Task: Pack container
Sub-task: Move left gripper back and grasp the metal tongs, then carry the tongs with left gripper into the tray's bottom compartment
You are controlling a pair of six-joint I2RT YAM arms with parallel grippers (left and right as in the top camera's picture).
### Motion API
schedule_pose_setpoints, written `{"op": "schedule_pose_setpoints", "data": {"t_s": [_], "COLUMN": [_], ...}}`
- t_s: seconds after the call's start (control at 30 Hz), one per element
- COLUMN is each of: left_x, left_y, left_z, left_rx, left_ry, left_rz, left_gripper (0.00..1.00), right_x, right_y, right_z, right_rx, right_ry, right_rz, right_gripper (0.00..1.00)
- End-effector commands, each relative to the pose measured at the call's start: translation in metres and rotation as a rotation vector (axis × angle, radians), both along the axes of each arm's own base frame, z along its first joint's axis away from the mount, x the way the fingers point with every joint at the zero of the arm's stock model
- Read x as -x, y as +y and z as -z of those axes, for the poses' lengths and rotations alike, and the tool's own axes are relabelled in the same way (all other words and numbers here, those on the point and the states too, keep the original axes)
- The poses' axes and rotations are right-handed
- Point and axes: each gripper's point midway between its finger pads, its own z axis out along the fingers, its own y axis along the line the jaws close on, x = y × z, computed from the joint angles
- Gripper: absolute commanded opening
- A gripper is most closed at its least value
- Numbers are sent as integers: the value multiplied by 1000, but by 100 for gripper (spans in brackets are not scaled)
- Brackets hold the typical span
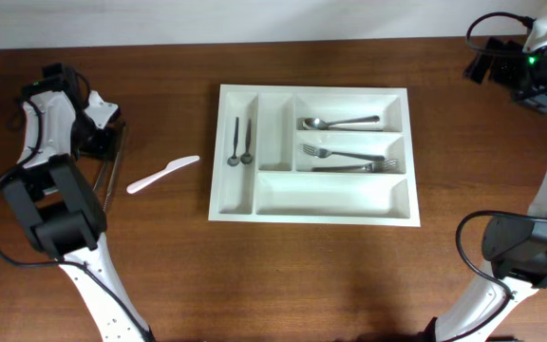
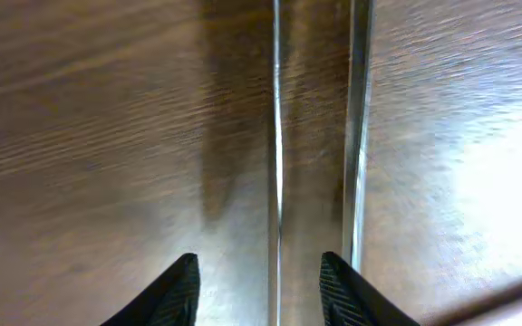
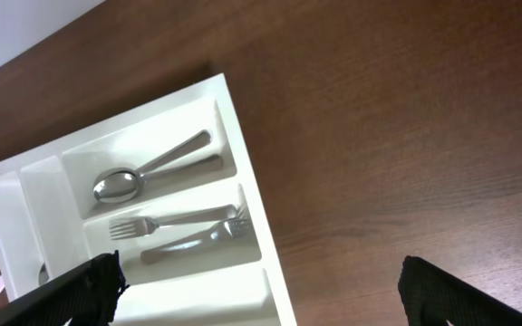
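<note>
We see the container [image 1: 330, 195] at the table's centre. At its nine o'clock our left gripper [image 2: 261, 292] stands with jaws narrowly parted astride a thin metal utensil [image 2: 276, 136]. At its two o'clock our right gripper [image 3: 270, 294] spreads wide, holding nothing.

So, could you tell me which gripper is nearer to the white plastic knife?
Left. The left gripper is close beside the white plastic knife; the right gripper sits far away, beyond the container.
</note>
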Motion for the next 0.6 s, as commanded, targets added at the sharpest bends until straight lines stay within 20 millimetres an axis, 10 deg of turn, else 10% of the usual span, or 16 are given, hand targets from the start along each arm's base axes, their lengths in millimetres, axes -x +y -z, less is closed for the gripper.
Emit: {"op": "schedule_pose_setpoints", "data": {"t_s": [0.0, 0.1, 0.17, 0.4, 0.57], "left_x": [6, 5, 5, 9, -7], "left_y": [-6, -5, -5, -10, -14], "left_z": [20, 21, 21, 3, -68], "left_rx": [33, 32, 31, 1, -17], "left_ry": [39, 35, 34, 68, -49], "left_rz": [20, 20, 20, 24, -79], "left_gripper": [40, 32, 2, 2, 2], "right_x": [-1, -1, -1, -1, -1], "right_y": [1, 1, 1, 2, 2], "right_z": [4, 4, 4, 4, 4], "right_rx": [4, 4, 4, 0, -1], "right_ry": [11, 11, 11, 11, 13], "right_rz": [-1, -1, -1, -3, -3], "right_gripper": [99, 99, 98, 99, 99]}}
